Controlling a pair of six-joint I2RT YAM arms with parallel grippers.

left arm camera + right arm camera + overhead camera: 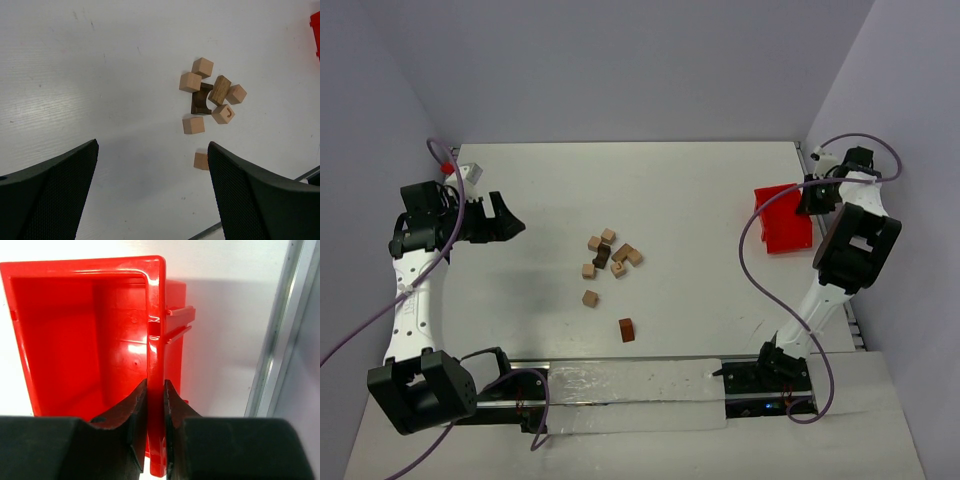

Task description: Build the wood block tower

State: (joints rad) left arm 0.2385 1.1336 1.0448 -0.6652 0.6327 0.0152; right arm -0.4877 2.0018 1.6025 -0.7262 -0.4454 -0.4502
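1. One reddish-brown block (626, 329) sits alone, lower centre of the bench (720, 200).
2. Tan and dark wood blocks (610, 255) scattered mid-frame, unstacked.
3. Left fingers (50, 195) spread wide, empty, at left.
4. Right fingers (135, 415) clamped on the red bin (75, 340) wall, upper right.

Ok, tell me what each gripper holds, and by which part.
Right gripper grips the bin by its side wall, at the rim. Left gripper is open, holding nothing.
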